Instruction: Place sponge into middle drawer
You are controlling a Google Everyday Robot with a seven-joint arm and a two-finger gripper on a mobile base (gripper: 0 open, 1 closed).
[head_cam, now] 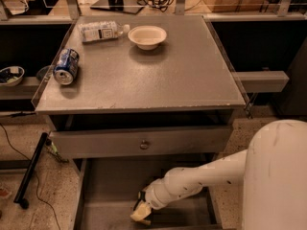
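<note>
The middle drawer [103, 195] is pulled out below the knobbed top drawer [142, 143], with its bare grey floor showing. My white arm reaches in from the right. My gripper [142, 207] is low inside the drawer near its front. The yellow sponge [140, 215] is at the gripper's tip, at or just above the drawer floor. I cannot tell whether the sponge touches the floor.
On the grey table top [192, 75] stand a white bowl [147, 36], a lying plastic bottle [101, 31] and a lying blue can [66, 66]. A clear guard edges the table's left side. A black rod [29, 171] lies on the floor at the left.
</note>
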